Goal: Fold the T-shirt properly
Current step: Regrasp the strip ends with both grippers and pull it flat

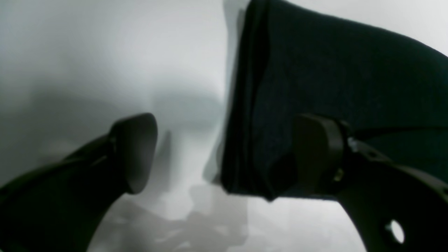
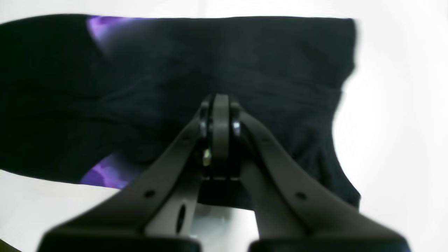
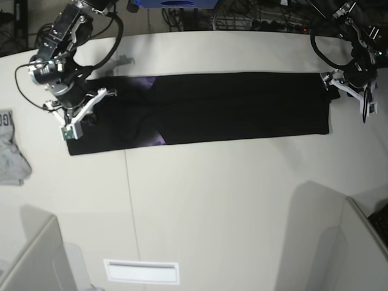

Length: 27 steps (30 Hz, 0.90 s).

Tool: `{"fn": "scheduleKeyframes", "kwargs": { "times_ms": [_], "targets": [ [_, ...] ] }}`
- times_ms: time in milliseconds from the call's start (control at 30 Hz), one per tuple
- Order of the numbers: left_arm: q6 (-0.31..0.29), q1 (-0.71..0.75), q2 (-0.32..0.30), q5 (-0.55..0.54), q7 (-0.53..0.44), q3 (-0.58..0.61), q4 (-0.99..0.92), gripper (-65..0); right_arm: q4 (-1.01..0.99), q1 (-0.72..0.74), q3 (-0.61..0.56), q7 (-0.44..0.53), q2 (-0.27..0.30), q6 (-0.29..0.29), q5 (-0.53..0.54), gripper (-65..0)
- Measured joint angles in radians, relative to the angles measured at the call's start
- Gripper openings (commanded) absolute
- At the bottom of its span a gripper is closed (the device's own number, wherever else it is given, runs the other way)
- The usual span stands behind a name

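Here the T-shirt [image 3: 236,108], laid as a long band on the table [image 3: 230,200], is below the closed, empty right gripper [image 2: 220,115]; the left gripper [image 1: 224,150] is spread, one finger [image 1: 316,154] above the cloth.

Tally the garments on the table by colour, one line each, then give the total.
Black: 1, the T-shirt, folded into a long strip, purple print showing, with the right gripper at one end and the left gripper at the other.
Light grey: 1, the small grey garment at the table edge.
Total: 2
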Motion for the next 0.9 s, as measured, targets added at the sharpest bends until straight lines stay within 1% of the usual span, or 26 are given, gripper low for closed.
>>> {"fn": "scheduleKeyframes", "kwargs": {
  "times_ms": [167,267,300,333,367,433,500,533,567,667,700,767,800,833,867,900],
  "targets": [
    [0.0,-0.037,-0.001,0.0,-0.011,0.0,-0.078,-6.6,0.0,0.0,0.001,-0.003,0.001,0.0,-0.001,-65.0],
    [0.001,-0.043,-0.013,-0.003,-0.029,0.065,-0.092,-7.1,0.0,0.001,0.001,-0.004,0.0,0.0,0.0,-65.0],
    [0.001,-0.044,-0.013,-0.007,-0.032,0.082,-0.096,-9.4,0.0,0.001,0.001,-0.003,0.001,0.0,0.0,-65.0],
    [0.0,-0.045,-0.012,-0.01,-0.039,0.093,-0.098,-13.2,0.0,0.001,0.001,-0.003,0.001,0.0,-0.001,-65.0],
    [0.0,-0.045,-0.01,-0.01,-0.04,0.099,-0.098,-19.1,0.0,0.0,0.003,-0.004,0.001,0.0,-0.002,-65.0],
    [0.0,-0.044,-0.006,-0.012,-0.035,0.102,-0.105,-33.2,0.0,0.0,0.007,-0.003,0.001,0.0,-0.001,-65.0],
    [0.0,-0.043,-0.01,-0.023,-0.042,0.096,-0.131,-52.0,0.0,0.0,0.008,-0.003,0.001,0.0,-0.001,-65.0],
    [0.0,-0.043,-0.013,-0.024,-0.042,0.095,-0.143,-62.9,0.0,-0.005,0.008,0.0,0.001,0.0,0.0,-65.0],
    [0.0,-0.043,-0.015,-0.027,-0.04,0.095,-0.145,-65.0,0.0,-0.009,0.008,0.005,0.001,0.0,-0.001,-65.0],
    [0.0,-0.043,-0.046,-0.018,-0.019,0.099,-0.145,-65.0,0.0,-0.021,0.007,0.0,0.001,0.0,-0.002,-65.0],
    [0.0,-0.04,-0.053,-0.006,-0.026,0.1,-0.136,-65.0,0.0,-0.021,0.007,-0.003,0.001,0.0,-0.003,-65.0],
    [0.006,-0.007,-0.066,0.021,-0.087,0.101,-0.081,-65.0,0.0,-0.021,0.007,0.002,-0.001,0.0,-0.003,-65.0],
    [0.009,0.021,-0.074,0.014,-0.136,0.102,-0.043,-65.0,0.0,-0.021,0.007,0.004,-0.004,0.0,0.0,-65.0],
    [0.018,0.047,-0.083,0.01,-0.159,0.104,-0.005,-65.0,0.0,-0.021,0.008,0.004,-0.005,0.0,0.0,-65.0],
    [0.047,0.069,-0.09,0.015,-0.159,0.108,0.037,-65.0,0.0,-0.021,0.008,0.004,-0.005,0.0,0.0,-65.0],
    [0.057,0.083,-0.092,0.018,-0.158,0.108,0.073,-65.0,0.0,-0.021,0.011,0.003,-0.005,0.0,0.021,-65.0]
  ]
}}
